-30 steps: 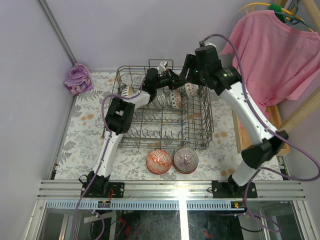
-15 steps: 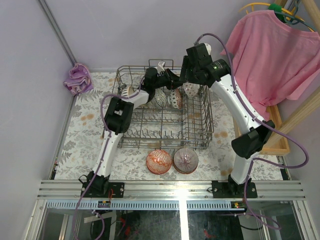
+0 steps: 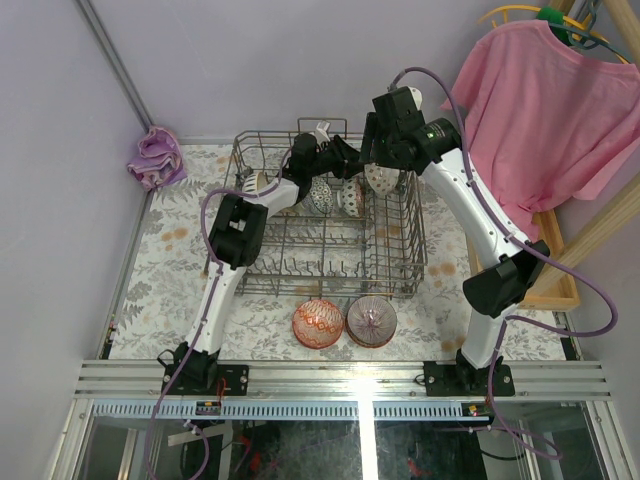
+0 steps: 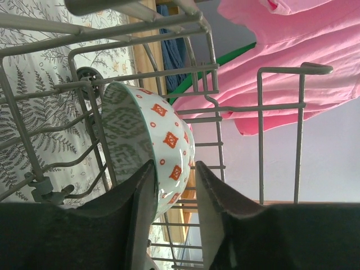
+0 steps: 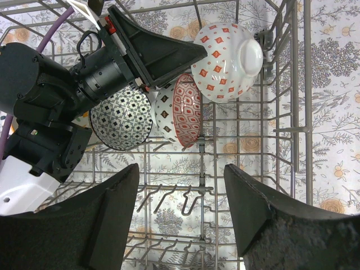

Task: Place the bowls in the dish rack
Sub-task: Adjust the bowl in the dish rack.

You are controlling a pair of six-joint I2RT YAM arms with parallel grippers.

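L hand [image 4: 174, 165] part-spread astride rim of glossy round bowl [image 4: 140, 135], wire rack [image 4: 261, 140]

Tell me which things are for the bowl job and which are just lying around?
For the job: dish rack; inside it the orange-diamond bowl, red-oval bowl and black-patterned bowl; out front the red bowl and mauve bowl.
Just lying about: pink shirt, purple cloth.

The wire dish rack [image 3: 300, 258] has tall sides, so it can be entered only from above. Its far right corner is crowded by a black-and-white bowl [image 5: 121, 118], a red-patterned bowl [image 5: 187, 109] and an orange-diamond bowl [image 5: 225, 53], all on edge, with the left gripper [image 4: 173, 169] reaching across them. The near rows of upright tines lie open beneath the right gripper [image 5: 180, 169].
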